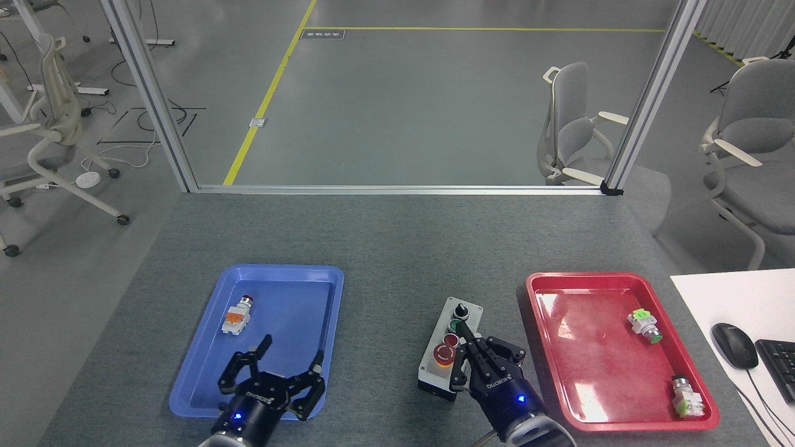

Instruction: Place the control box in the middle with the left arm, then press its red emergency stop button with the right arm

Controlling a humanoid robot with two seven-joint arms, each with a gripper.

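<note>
Head view, going left to right: the blue tray [205, 372] sits on the left of the dark grey felt tabletop [397, 248], with a small loose pushbutton [236, 316] (orange-white body, red tip) lying in its far-left part. My left gripper [290, 365] hangs over the near end of that tray, fingers spread wide and holding nothing. Next comes the control box [448, 347], resting on the bare felt between the two trays, a bit nearer the red one, angled slightly with its black knob at the far end. Its red emergency stop button [445, 354] is at the near end, yellow collar showing. My right gripper [467, 343] is right over the box's right side, fingers drawn close together with the tips next to the green button; can't tell if they actually touch it. Further right is the red tray [546, 347] with one green-tipped and one black-tipped pushbutton in it, then a white desk [714, 298] with a mouse [735, 345] and keyboard [781, 366].
</note>
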